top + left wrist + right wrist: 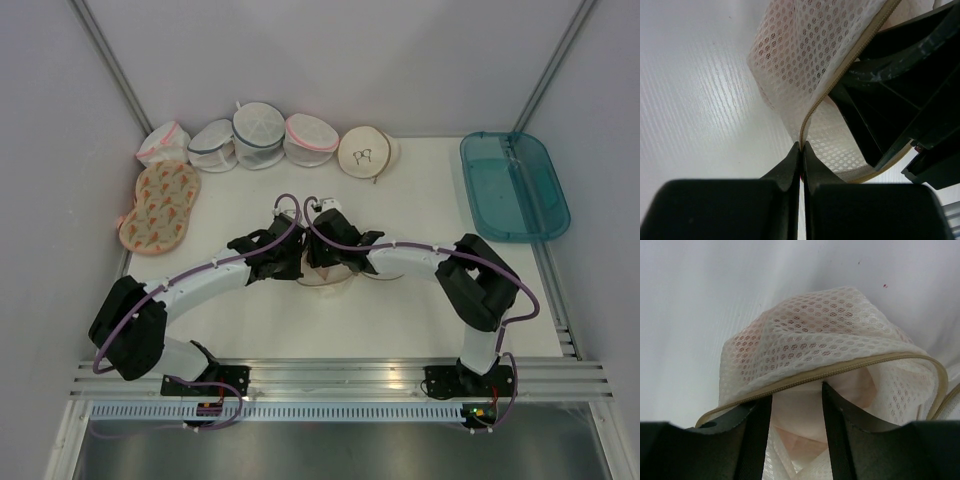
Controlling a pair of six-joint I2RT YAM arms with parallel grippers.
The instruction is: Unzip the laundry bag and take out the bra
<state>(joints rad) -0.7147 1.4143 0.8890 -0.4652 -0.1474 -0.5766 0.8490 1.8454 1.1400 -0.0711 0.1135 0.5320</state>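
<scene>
From above, the two black grippers meet at the middle of the white counter (420, 215). The left gripper (285, 262) and the right gripper (322, 255) sit just beside each other over the round cream honeycomb-mesh laundry bag (336, 280). Only the near edge of the bag shows beneath them. Along the back of the counter stands a row of white mesh bags (255, 135) with pink or grey trim. Beside them is a second cream dome bag (366, 152) marked with a small black bra outline. A flat orange-patterned bag (160, 205) lies at the left, and a clear teal plastic bin (515, 185) at the right.

In the left wrist view, the left gripper (801, 146) has its jaws pressed together, right where the tan zip line of the laundry bag (800, 50) runs down into their tips. The mesh lifts away from the counter (695, 100), and the zip is parted further up.

In the right wrist view, the right gripper (796, 395) has its jaws apart, and both reach under the curved tan zip rim into the open laundry bag (810, 325). Between them lies the pale peach-pink soft fabric bra (797, 437), still inside, and its colour tints the mesh dome above.
</scene>
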